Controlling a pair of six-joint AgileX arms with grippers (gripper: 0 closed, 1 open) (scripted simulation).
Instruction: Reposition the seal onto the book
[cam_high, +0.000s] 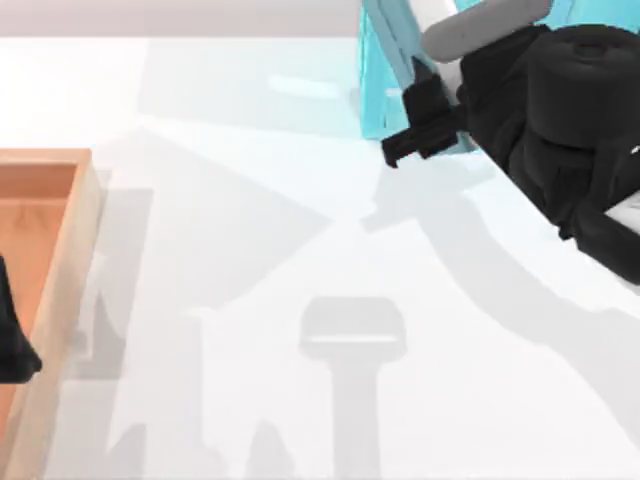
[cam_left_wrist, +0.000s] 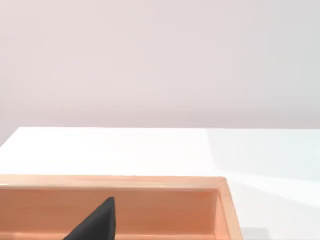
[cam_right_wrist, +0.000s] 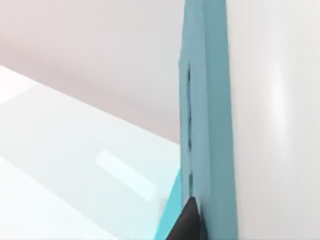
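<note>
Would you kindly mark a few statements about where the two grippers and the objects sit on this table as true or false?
1. The right gripper is at the far right of the white table, right beside a glossy cyan-blue upright panel. True.
2. The shallow light-brown wooden tray lies at the table's right edge. False: it lies at the left edge.
3. The left gripper is over the inside of the wooden tray. True.
4. The right gripper hovers over the middle of the table. False: it is at the far right, by the cyan-blue panel.
</note>
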